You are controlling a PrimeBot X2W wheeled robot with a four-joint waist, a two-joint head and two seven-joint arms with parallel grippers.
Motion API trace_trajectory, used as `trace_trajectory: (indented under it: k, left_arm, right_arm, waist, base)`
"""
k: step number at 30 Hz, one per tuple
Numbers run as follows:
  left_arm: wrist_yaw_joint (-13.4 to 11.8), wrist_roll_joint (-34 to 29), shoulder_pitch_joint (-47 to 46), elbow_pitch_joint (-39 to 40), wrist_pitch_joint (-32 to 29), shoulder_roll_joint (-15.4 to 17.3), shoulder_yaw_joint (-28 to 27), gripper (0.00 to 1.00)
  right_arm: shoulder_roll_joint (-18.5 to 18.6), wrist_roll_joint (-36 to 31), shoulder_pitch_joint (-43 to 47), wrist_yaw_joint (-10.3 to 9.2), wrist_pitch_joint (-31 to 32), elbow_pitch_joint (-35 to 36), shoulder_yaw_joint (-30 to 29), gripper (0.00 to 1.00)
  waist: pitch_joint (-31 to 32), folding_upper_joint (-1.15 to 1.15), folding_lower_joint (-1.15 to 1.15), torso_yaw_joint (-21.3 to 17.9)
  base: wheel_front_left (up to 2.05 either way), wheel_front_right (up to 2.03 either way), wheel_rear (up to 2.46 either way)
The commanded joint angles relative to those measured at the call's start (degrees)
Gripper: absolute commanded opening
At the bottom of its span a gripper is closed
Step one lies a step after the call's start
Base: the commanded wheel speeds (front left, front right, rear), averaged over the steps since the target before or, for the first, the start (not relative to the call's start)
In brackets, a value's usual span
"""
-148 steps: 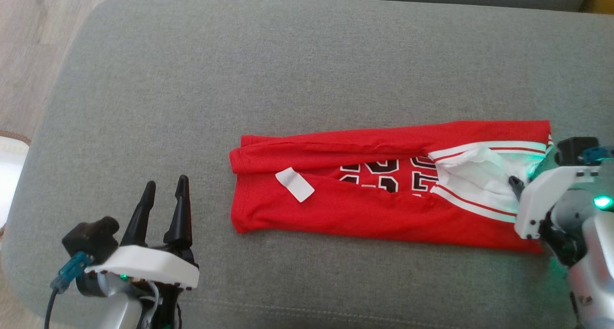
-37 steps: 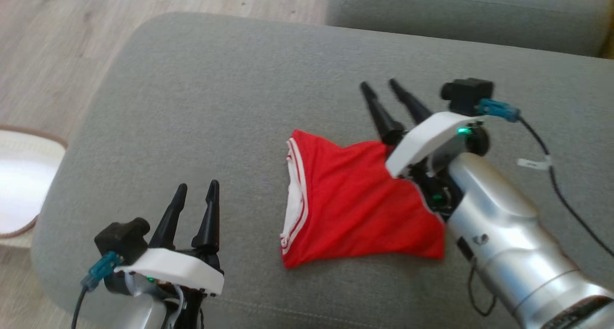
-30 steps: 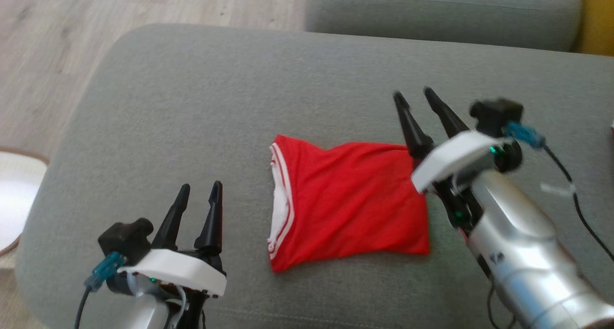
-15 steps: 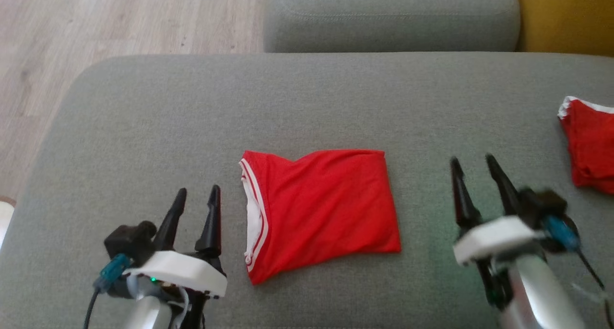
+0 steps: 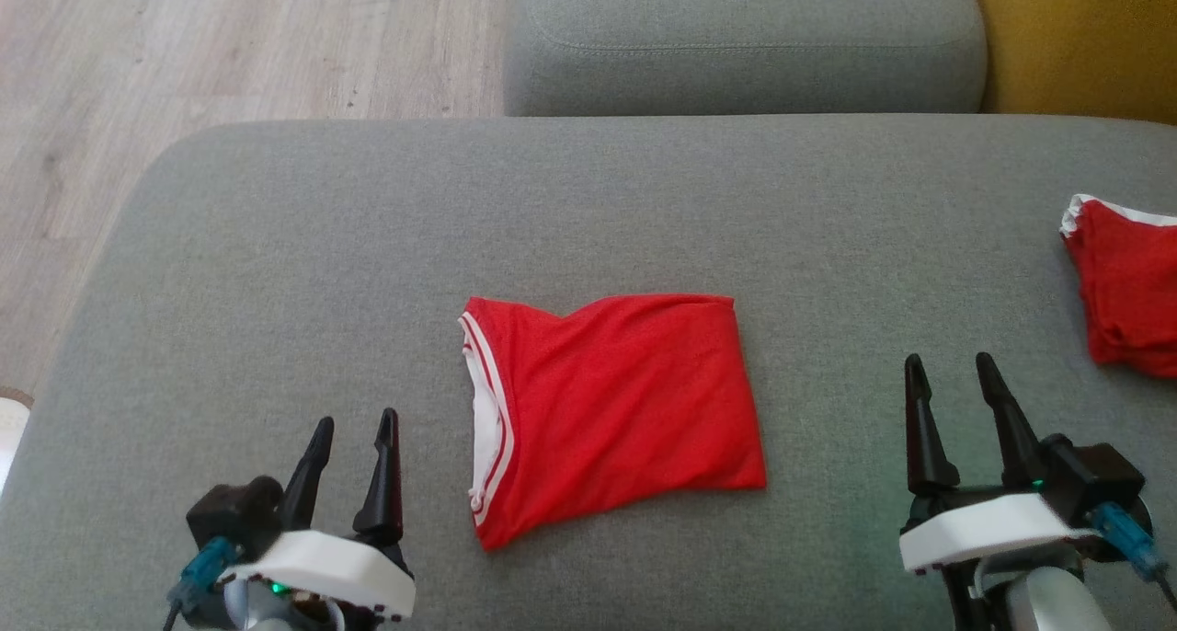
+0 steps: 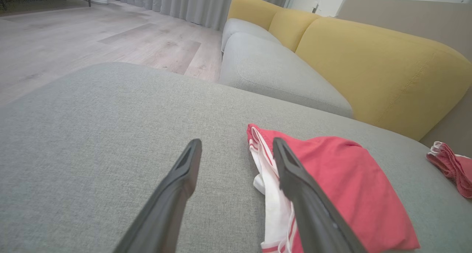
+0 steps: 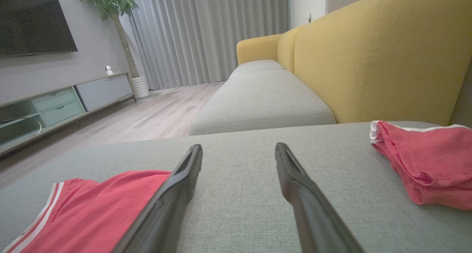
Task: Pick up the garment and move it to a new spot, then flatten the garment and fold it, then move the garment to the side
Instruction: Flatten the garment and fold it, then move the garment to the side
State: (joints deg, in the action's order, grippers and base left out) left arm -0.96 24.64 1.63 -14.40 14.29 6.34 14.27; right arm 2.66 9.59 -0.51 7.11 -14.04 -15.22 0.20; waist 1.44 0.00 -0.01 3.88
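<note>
Grey sofa cushion serves as the work surface, and the garment lies near its middle, folded into a compact red rectangle with its white-striped edge turned toward the left gripper. Both grippers sit clear of the cloth, the left just beside that striped edge and the right gripper well apart on the other side, with jaws spread wide and holding nothing. That flanking stance probably suits the last step (shifting the fold aside). Another red heap rests at the cushion's far right, perhaps marking the stacking spot.
</note>
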Motion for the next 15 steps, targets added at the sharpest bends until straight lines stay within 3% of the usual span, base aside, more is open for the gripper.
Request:
trace_trajectory:
  k: [1,15]
  left_arm:
    - [0.1,-0.7,-2.2,1.5,0.7,-0.2,-2.2,1.0]
    - [1.6,-2.8,-2.8,0.8,0.7,-1.4,-4.3,1.0]
  right_arm:
    - [0.2,0.2,-1.3,0.37,0.3,2.2,1.8,1.0]
    - [0.2,-0.1,-1.1,0.37,1.4,2.2,2.2,1.0]
  waist:
    - [0.0,0.0,0.01,0.1]
    - [-0.5,0.0,0.01,0.4]
  base:
    - [0.0,0.0,0.0]
    - [0.0,0.0,0.0]
